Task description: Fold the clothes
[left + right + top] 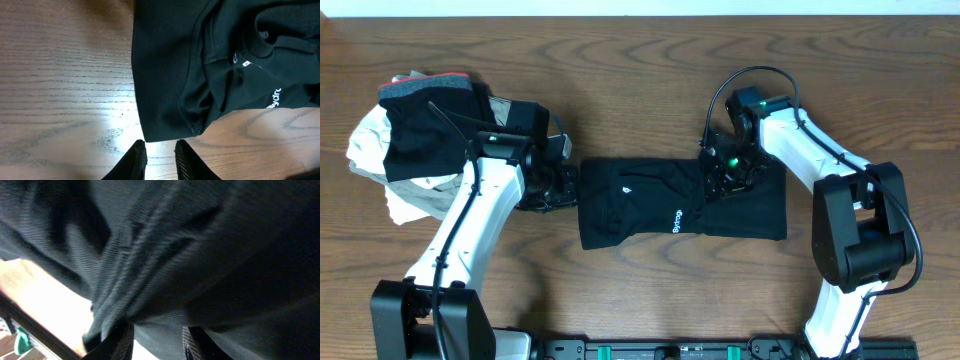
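Clothes [200, 255]: black ribbed fabric fills the right wrist view, bunched and creased hard against that arm's fingers [121, 342]. From overhead it is one flattish oblong lying between the two grippers, its long axis running from one to the other.
Table [620, 60]: bare wood grain shows under and all round the garment.
Heap of other garments [380, 165]: white, beige, grey and black pieces are piled beyond the left gripper [160, 157], on the side of it away from the clothes and well apart from them.
Right gripper [157, 342]: part open at the clothes, with no cloth gripped between its two fingers. It sits near the long edge farther from the arm bases. The longer stretch of garment runs off toward the left gripper, a shorter stretch to its other side.
Left gripper: released and holding nothing, its fingers narrowly parted over bare wood. The garment's short end and one corner lie just ahead of its fingertips, near but not touching.
Nearer arm: the right one is on the cloth, and the left is closest to the free short end. A fold along the long axis would likely need that end taken by the left.
Lettering [677, 217]: a short white line, nearer the right gripper.
Logo [626, 188]: a small white mark, nearer the left gripper.
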